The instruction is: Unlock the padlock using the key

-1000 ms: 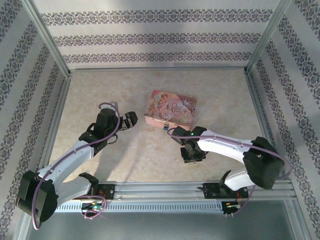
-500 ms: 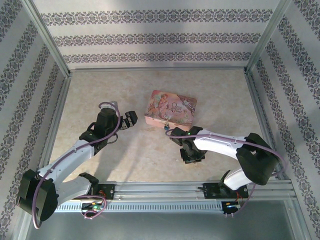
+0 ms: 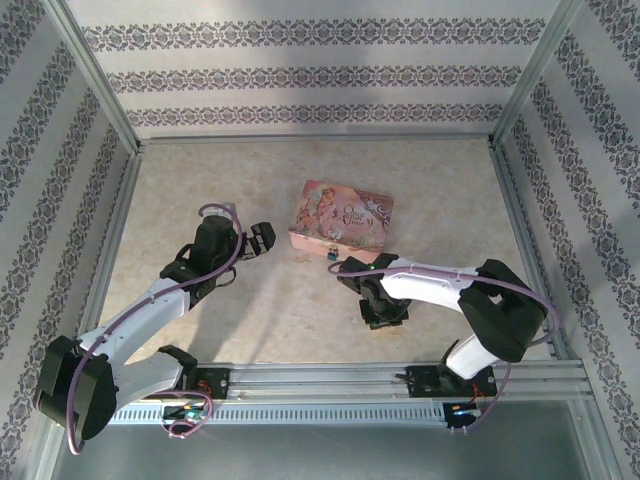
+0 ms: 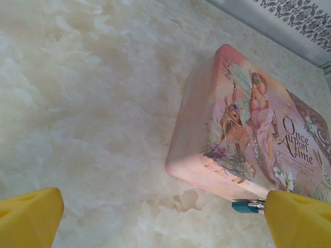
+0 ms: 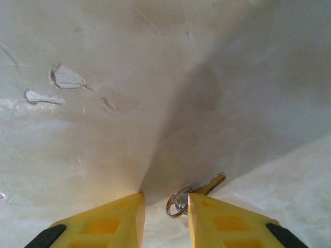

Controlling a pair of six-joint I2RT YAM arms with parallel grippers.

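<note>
Nearest the arm bases, just right of centre in the top view, the right end effector (image 3: pixel 386 312) points down at the table (image 3: pixel 200 190). Its wrist view shows the yellow fingers (image 5: pixel 111 222) set narrow, with a slim gap between them. The key (image 5: pixel 212 183) lies flat on the table at their tips. Its ring sits in the gap against the finger on the right of the frame, and the blade angles away toward the upper right. I see no contact with the other finger, so the key does not look pinched yet.

The key should be light, stiff, thin and slick, and hard to lift off a smooth table. The head, where the ring joins, seems the best place to take hold, since that leaves the blade free for the keyhole. The loose ring may swing or slip.

Farther up and to the left, the left end effector (image 3: pixel 262 240) stands wide and holds nothing. Beyond it, near the frame's centre, the padlock (image 3: pixel 330 257) is a blue speck touching the near side of the pink box (image 3: pixel 342 215). It is small and hard and can probably swivel, so it likely needs steadying by its body.

Open table lies all round, and the frame rails and papered walls stand well apart.
</note>
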